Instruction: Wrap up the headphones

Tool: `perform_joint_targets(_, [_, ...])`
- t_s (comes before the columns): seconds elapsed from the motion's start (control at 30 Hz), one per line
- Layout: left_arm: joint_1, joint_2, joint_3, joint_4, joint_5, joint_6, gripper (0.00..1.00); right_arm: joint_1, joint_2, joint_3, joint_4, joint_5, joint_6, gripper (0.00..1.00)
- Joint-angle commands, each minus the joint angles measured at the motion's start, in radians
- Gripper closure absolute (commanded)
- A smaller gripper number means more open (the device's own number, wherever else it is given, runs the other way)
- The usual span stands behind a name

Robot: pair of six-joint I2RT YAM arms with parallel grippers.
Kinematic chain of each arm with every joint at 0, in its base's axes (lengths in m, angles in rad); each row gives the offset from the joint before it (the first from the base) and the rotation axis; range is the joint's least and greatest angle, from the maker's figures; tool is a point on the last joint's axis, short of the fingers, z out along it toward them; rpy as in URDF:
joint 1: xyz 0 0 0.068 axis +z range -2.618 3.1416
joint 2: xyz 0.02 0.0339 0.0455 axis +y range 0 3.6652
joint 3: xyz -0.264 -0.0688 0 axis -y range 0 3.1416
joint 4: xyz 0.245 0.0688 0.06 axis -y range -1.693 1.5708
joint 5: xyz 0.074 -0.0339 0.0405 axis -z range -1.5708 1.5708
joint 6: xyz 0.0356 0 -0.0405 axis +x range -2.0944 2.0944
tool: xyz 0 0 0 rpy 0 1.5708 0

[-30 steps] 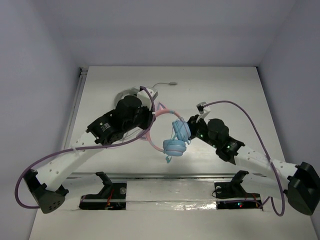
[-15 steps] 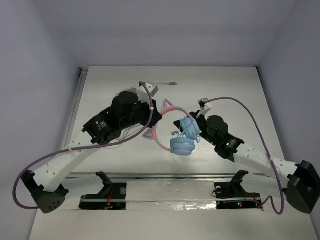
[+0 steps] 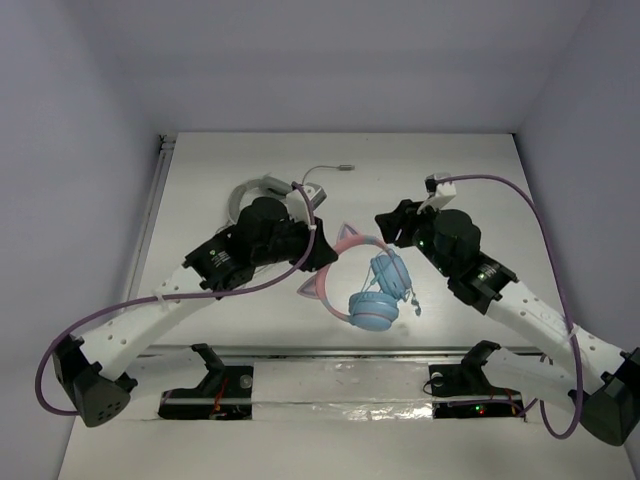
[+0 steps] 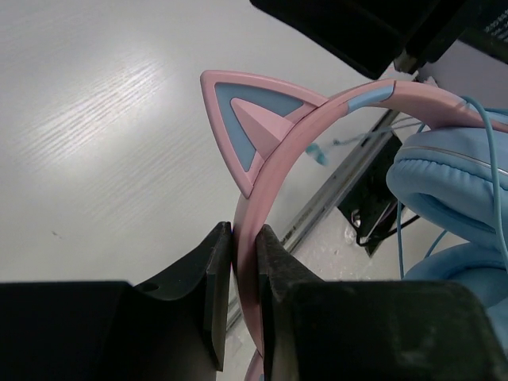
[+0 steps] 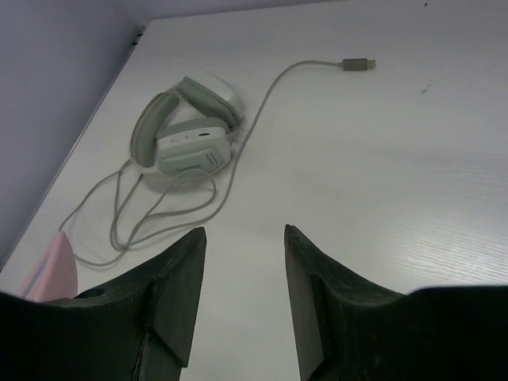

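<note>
A white, faintly wood-grained rectangular counter [image 3: 480,180] sits enclosed by plain pale lavender-grey walls [image 3: 340,60] at the back and both sides. Light is even, shadows soft.

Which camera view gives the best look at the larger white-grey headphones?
The right wrist view: the white-grey headphones lie whole on the table, cable and plug included. In the top external view the left arm hides most of them. The left wrist view shows none of them.
</note>
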Motion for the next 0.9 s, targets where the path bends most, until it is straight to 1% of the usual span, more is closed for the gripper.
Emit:
perform_joint_targets(0.0, [0.01,-0.06,-0.003,0.158,0.086,-0.065,1.0,-0.018,-0.001,0.045,-0.055,0.013,-0.042,0.5])
perform_joint_targets(0.03, [0.02,-0.062,-0.003,0.158,0.092,-0.068,1.0,-0.018,-0.001,0.043,-0.058,0.015,-0.036,0.5])
perform_joint_targets(0.07, [0.02,-0.065,0.0,0.157,0.091,-0.068,1.0,-0.028,-0.009,0.04,-0.063,0.023,-0.025,0.54])
perform_joint_targets(0.1, [0.03,-0.07,0.0,0.154,0.088,-0.069,1.0,-0.028,-0.02,0.037,-0.068,0.033,-0.017,0.62])
perform_joint_targets(0.13, [0.049,-0.074,0.001,0.151,0.085,-0.069,1.0,-0.037,-0.033,0.029,-0.074,0.049,0.001,0.71])
perform_joint_targets(0.17, [0.058,-0.077,0.007,0.149,0.083,-0.071,1.0,-0.037,-0.05,0.013,-0.077,0.053,0.016,0.91])
perform_joint_targets(0.2, [0.067,-0.08,0.01,0.152,0.085,-0.072,1.0,-0.037,-0.087,0.002,-0.08,0.061,0.032,0.98])
perform_joint_targets(0.23, [0.088,-0.08,0.014,0.155,0.089,-0.074,1.0,-0.037,-0.104,-0.014,-0.083,0.076,0.064,1.0])
perform_joint_targets(0.33, [0.116,-0.068,0.018,0.184,0.106,-0.085,1.0,-0.037,-0.168,-0.083,-0.082,0.118,0.104,1.0])
perform_joint_targets(0.4, [0.131,-0.056,0.017,0.207,0.125,-0.092,1.0,-0.037,-0.195,-0.129,-0.083,0.122,0.135,1.0])
perform_joint_targets(0.43, [0.144,-0.045,0.017,0.218,0.129,-0.1,1.0,-0.037,-0.225,-0.145,-0.071,0.101,0.141,1.0])
perform_joint_targets(0.47, [0.144,-0.041,0.015,0.229,0.135,-0.111,1.0,-0.037,-0.245,-0.17,-0.046,0.077,0.141,1.0])
perform_joint_targets(0.5, [0.156,-0.036,0.017,0.246,0.138,-0.117,1.0,-0.037,-0.271,-0.199,-0.019,0.048,0.141,0.97])
perform_joint_targets(0.53, [0.156,-0.028,0.018,0.253,0.14,-0.121,1.0,-0.037,-0.299,-0.262,0.06,-0.014,0.142,0.92])
perform_joint_targets(0.57, [0.167,-0.025,0.024,0.261,0.145,-0.127,1.0,-0.037,-0.352,-0.293,0.098,-0.046,0.144,0.79])
perform_joint_targets(0.6, [0.176,-0.021,0.027,0.266,0.142,-0.129,1.0,-0.037,-0.378,-0.322,0.137,-0.092,0.142,0.7])
perform_joint_targets(0.63, [0.176,-0.016,0.029,0.272,0.145,-0.134,1.0,-0.037,-0.4,-0.348,0.217,-0.176,0.141,0.62])
perform_joint_targets(0.7, [0.187,-0.01,0.037,0.283,0.161,-0.144,1.0,-0.037,-0.425,-0.383,0.271,-0.252,0.139,0.49])
perform_joint_targets(0.77, [0.187,-0.002,0.046,0.286,0.166,-0.146,1.0,-0.037,-0.423,-0.4,0.311,-0.282,0.135,0.45])
perform_joint_targets(0.87, [0.196,0.001,0.049,0.287,0.171,-0.149,1.0,-0.037,-0.388,-0.405,0.342,-0.287,0.126,0.44])
